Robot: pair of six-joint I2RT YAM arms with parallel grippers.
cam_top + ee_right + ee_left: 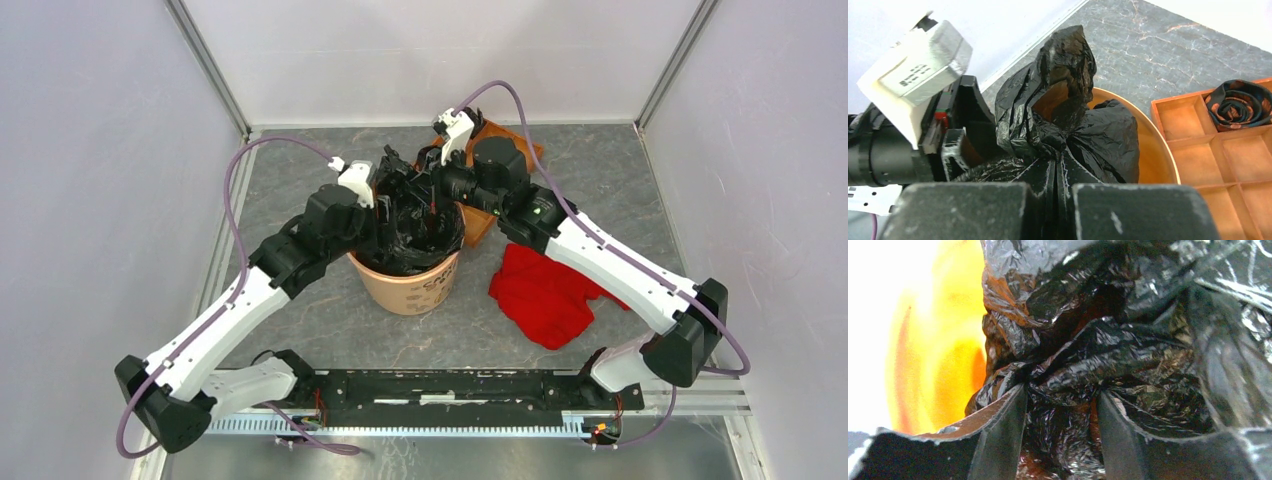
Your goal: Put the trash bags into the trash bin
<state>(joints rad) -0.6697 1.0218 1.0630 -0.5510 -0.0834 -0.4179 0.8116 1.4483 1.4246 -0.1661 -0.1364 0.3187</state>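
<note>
The trash bin (412,285), a terracotta-orange bucket with dark lettering, stands mid-table. Glossy black trash bags (418,238) fill its mouth and bulge above the rim. My left gripper (388,212) reaches into the bin from the left. In the left wrist view its jaws (1060,396) stand partly apart with crumpled black film (1088,365) loose between them, beside the bin's orange wall (938,365). My right gripper (432,195) comes from the right. In the right wrist view it (1062,165) is nearly closed, pinching a fold of the bag (1068,125) above the bin's rim (1160,150).
A red cloth (540,292) lies right of the bin under my right arm. A flat orange tray with square compartments (1238,165) sits behind the bin and holds a rolled dark tie (1240,102). White walls enclose the table.
</note>
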